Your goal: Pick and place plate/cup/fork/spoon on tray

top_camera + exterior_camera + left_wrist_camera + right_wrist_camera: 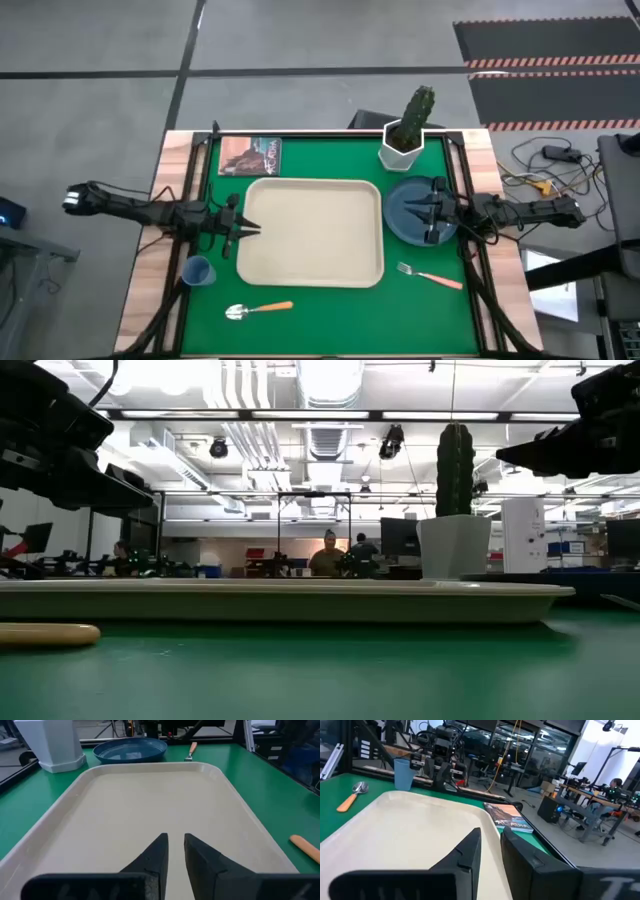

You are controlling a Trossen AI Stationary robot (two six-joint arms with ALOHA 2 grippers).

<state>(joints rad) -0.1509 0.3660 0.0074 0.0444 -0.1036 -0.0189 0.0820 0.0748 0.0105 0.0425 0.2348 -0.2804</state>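
The cream tray (pixel 310 232) lies mid-table. The dark blue plate (pixel 400 222) lies flat just right of it, and also shows in the left wrist view (pixel 131 749). The light-blue cup (pixel 197 270) stands upright left of the tray's near corner. The spoon (pixel 258 309) lies near the front edge and the fork (pixel 430 274) lies in front of the plate. My left gripper (pixel 255 228) is slightly open and hovers at the tray's left rim (pixel 176 840). My right gripper (pixel 408 208) is slightly open and hovers above the plate (pixel 490 835).
A white pot with a cactus (pixel 405 140) stands behind the plate. A small book (pixel 250 155) lies at the far left behind the tray. Black frame rails run along the table's left and right sides. People show in the room beyond the table (pixel 328 555).
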